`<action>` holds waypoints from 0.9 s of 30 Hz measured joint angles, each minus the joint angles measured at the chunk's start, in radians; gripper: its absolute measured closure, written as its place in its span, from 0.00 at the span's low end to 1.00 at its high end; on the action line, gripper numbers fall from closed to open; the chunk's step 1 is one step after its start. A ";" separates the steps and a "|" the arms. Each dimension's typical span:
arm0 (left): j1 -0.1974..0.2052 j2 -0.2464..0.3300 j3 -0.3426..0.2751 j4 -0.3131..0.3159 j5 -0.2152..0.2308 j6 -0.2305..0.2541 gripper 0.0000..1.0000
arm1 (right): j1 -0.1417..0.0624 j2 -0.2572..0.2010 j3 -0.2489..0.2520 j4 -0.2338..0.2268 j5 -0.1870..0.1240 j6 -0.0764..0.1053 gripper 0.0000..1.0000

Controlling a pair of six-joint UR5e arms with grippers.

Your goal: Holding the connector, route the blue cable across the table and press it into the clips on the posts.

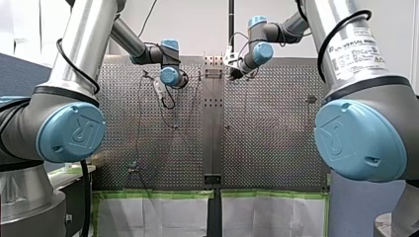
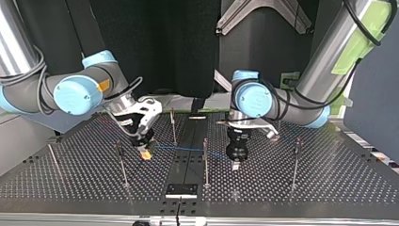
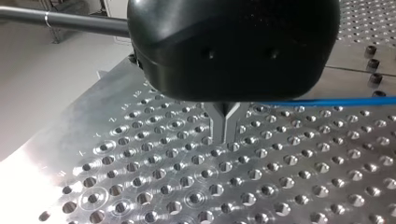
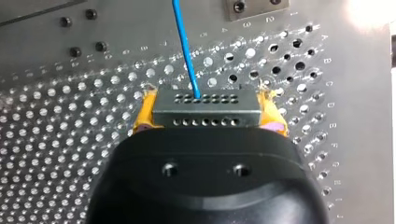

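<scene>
My right gripper (image 4: 208, 116) is shut on the metal connector (image 4: 205, 109), its yellow pads (image 4: 144, 116) pressed on both ends. The blue cable (image 4: 184, 46) leaves the connector and runs ahead over the perforated plate. In the top view my right gripper (image 2: 143, 143) holds the connector (image 2: 147, 155) low at the left. The cable (image 2: 188, 149) stretches from it, past a post (image 2: 205, 160), to my left gripper (image 2: 236, 162). In the left wrist view the metal fingers (image 3: 219, 126) are closed together, and the cable (image 3: 327, 101) reaches them from one side.
Thin upright posts stand on the table: one (image 2: 173, 125) behind the cable, one (image 2: 121, 162) beside the connector, one (image 2: 295, 160) at the top view's right, one (image 2: 54, 157) at its far left. A black block (image 2: 181, 189) sits at the near edge.
</scene>
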 joint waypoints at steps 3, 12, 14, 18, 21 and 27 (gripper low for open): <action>0.002 0.000 0.002 0.001 0.011 0.000 1.00 | -0.003 0.014 -0.017 -0.004 -0.007 -0.003 1.00; 0.004 0.000 0.002 0.011 0.024 -0.002 1.00 | -0.006 0.074 -0.080 -0.005 -0.019 -0.017 1.00; 0.006 0.000 0.002 0.011 0.024 -0.003 1.00 | -0.006 0.085 -0.096 -0.005 -0.023 -0.022 1.00; 0.008 0.000 0.002 0.010 0.024 -0.004 1.00 | -0.008 0.097 -0.119 -0.005 -0.027 -0.026 1.00; 0.009 0.000 0.002 0.010 0.023 -0.004 1.00 | -0.011 0.104 -0.126 -0.006 -0.030 -0.027 1.00; 0.011 0.000 0.002 0.007 0.024 -0.004 0.95 | -0.014 0.111 -0.129 -0.012 -0.035 -0.033 1.00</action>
